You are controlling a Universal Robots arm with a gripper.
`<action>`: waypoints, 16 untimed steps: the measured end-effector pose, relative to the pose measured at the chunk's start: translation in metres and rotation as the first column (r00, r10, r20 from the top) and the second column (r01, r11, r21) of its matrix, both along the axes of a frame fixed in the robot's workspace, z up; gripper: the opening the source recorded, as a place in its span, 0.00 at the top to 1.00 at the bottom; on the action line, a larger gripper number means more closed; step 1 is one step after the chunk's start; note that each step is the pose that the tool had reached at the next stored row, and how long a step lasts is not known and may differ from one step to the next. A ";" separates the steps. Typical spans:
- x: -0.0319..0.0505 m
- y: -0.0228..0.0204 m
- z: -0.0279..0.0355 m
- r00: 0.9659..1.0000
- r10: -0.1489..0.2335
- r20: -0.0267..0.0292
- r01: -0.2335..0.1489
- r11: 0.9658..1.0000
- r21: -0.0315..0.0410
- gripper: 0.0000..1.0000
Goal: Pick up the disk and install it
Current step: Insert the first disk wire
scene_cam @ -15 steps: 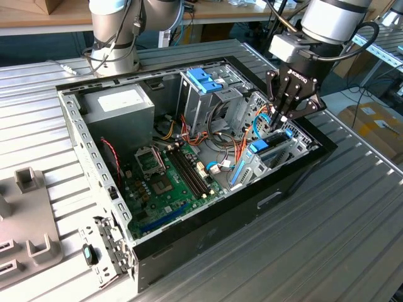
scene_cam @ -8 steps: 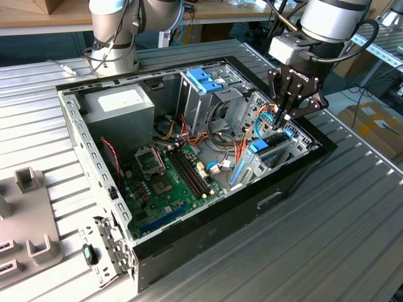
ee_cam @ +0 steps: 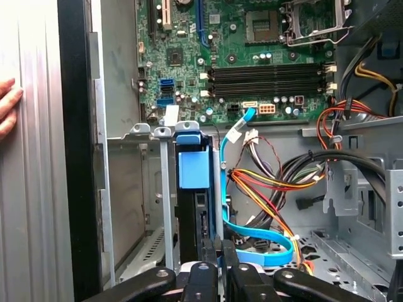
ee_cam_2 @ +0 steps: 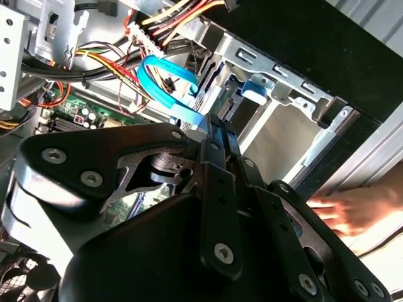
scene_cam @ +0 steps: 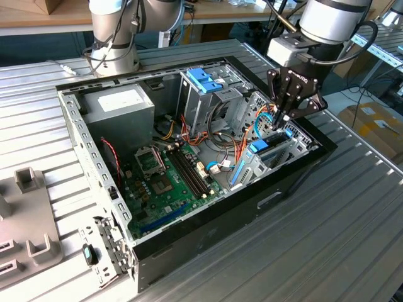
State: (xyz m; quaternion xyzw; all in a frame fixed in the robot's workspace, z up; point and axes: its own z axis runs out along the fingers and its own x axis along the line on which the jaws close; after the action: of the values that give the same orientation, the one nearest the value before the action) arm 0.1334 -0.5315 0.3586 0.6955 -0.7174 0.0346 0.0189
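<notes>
My gripper (ee_cam: 218, 245): nearest the lens in both wrist views, all black links and bolts. My jaws are clenched together and I see nothing between them.
Disk (ee_cam: 194, 170): right ahead of my tips, standing on edge in a slot of the drive bay (ee_cam: 135, 189). Its light blue carrier tab points toward the motherboard. I cannot tell whether my tips touch it.
Grey fixture blocks (scene_cam: 31, 182): at the exterior view's far left, on the table and well apart from the case.
Table (scene_cam: 327, 251): ribbed metal, carrying everything here.
Case (scene_cam: 208, 245): a black tower lying on its side with the cover off.
Power supply (scene_cam: 119, 104): a grey box in the case's far corner, toward the exterior view's left.
Motherboard (scene_cam: 167, 179): green, flat on the case floor, with long dark memory slots.
Blue bracket (scene_cam: 204, 80): on top of the metal drive cage (scene_cam: 195, 104), beyond the motherboard.
Cables (ee_cam: 264, 189): orange, yellow and red wires and a light blue flat ribbon (ee_cam: 252, 242), looping just beside the disk.
My arm (scene_cam: 330, 22): enters at the exterior view's upper right and hangs over the bay end of the case.
Person's hand (ee_cam: 6, 104): resting on the ribbed table just outside the case's black wall, near the bay.
</notes>
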 end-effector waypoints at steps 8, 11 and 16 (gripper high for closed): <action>-0.0121 -0.0056 0.0001 0.998 0.001 0.065 -0.001 1.000 0.000 0.84; -0.0225 -0.0060 0.0001 0.997 0.001 0.082 -0.001 1.000 0.000 0.84; -0.0383 -0.0075 0.0000 0.995 0.001 0.104 -0.001 1.000 0.000 0.84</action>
State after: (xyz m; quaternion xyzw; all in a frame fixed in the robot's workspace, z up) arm 0.0950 -0.5390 0.3587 0.6932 -0.7170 0.0709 -0.0187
